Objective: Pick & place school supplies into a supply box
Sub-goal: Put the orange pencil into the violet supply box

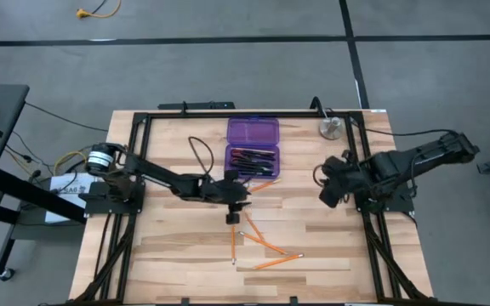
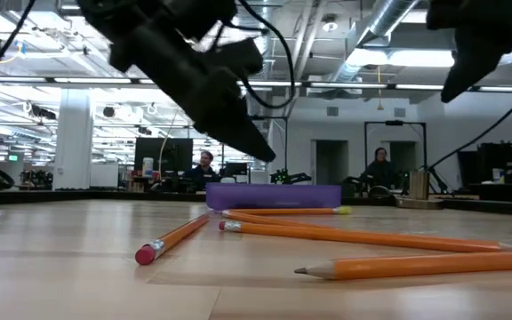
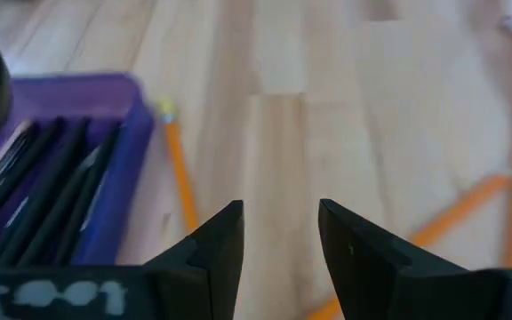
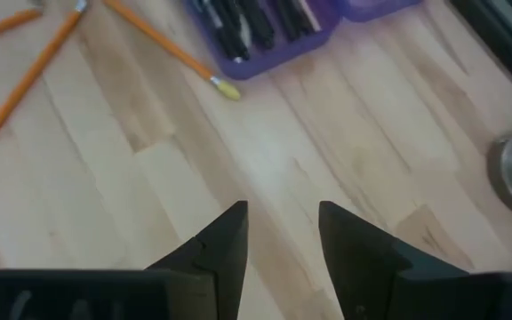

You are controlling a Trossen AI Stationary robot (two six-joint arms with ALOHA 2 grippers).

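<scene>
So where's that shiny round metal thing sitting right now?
From above, the silver metal disc lies at the table's far right corner, right of the purple supply box and just beyond the right claw.

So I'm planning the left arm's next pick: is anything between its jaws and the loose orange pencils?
Nothing visible. The left gripper, jaws open and empty, hangs over bare table; the orange pencils lie just beyond.
</scene>
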